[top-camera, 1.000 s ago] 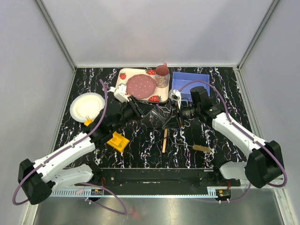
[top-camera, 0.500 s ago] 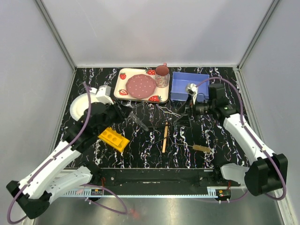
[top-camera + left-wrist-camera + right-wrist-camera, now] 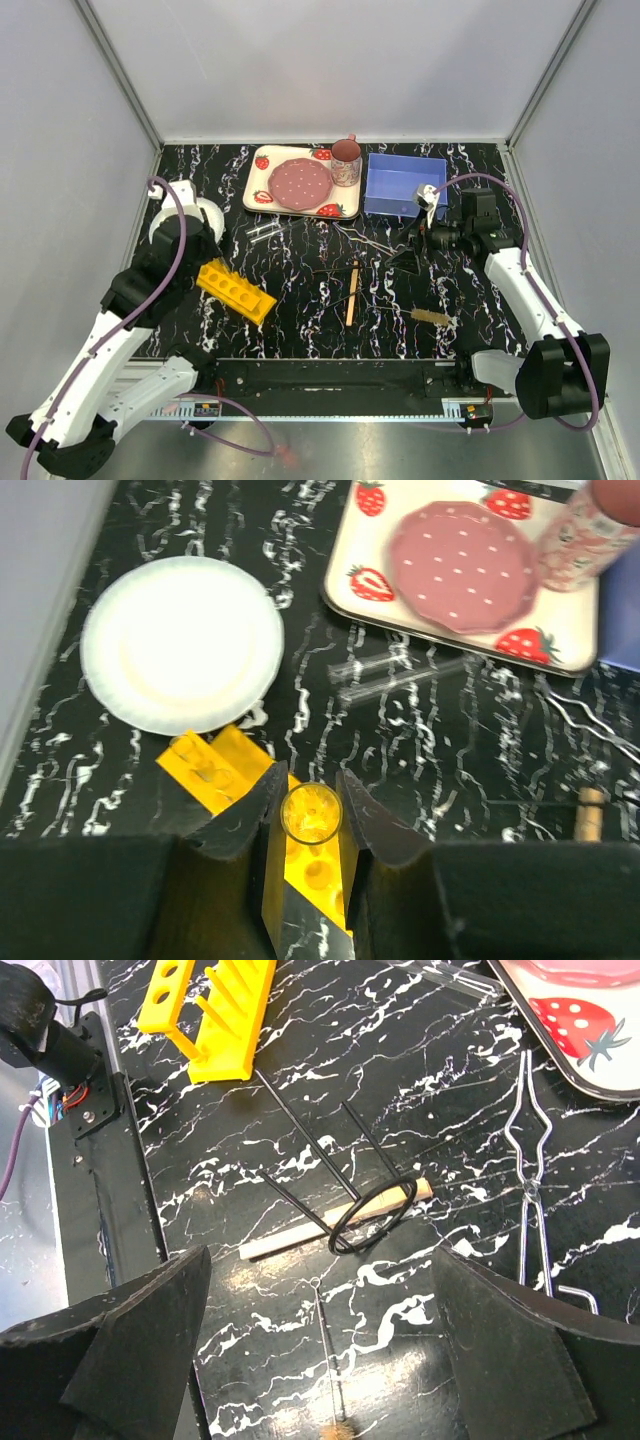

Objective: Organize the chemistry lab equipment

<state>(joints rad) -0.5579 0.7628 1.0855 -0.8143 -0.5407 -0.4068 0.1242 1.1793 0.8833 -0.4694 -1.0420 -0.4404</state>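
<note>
My left gripper [image 3: 312, 785] is shut on a clear glass tube [image 3: 312, 813], seen end-on and held upright just above the yellow rack [image 3: 225, 768] with round holes. In the top view that gripper [image 3: 200, 252] hangs over the rack's [image 3: 236, 290] left end. Two more glass tubes [image 3: 400, 674] lie near the tray. My right gripper [image 3: 320, 1260] stands wide open and holds nothing, above the tube brush [image 3: 330, 1360]. The wooden stick [image 3: 340, 1220] lies under a black wire ring stand [image 3: 370, 1215]. The wire tongs [image 3: 530, 1185] lie to the right.
A strawberry-print tray [image 3: 300, 185] with a pink plate and a cup [image 3: 346, 160] sits at the back. A blue bin [image 3: 400, 185] stands beside it. A white plate [image 3: 180, 225] lies at the left, partly under my left arm.
My left arm has swung back to the left with the tube and now hangs over the rack. My right gripper has opened, let go of the tube, and drawn back to the right.
</note>
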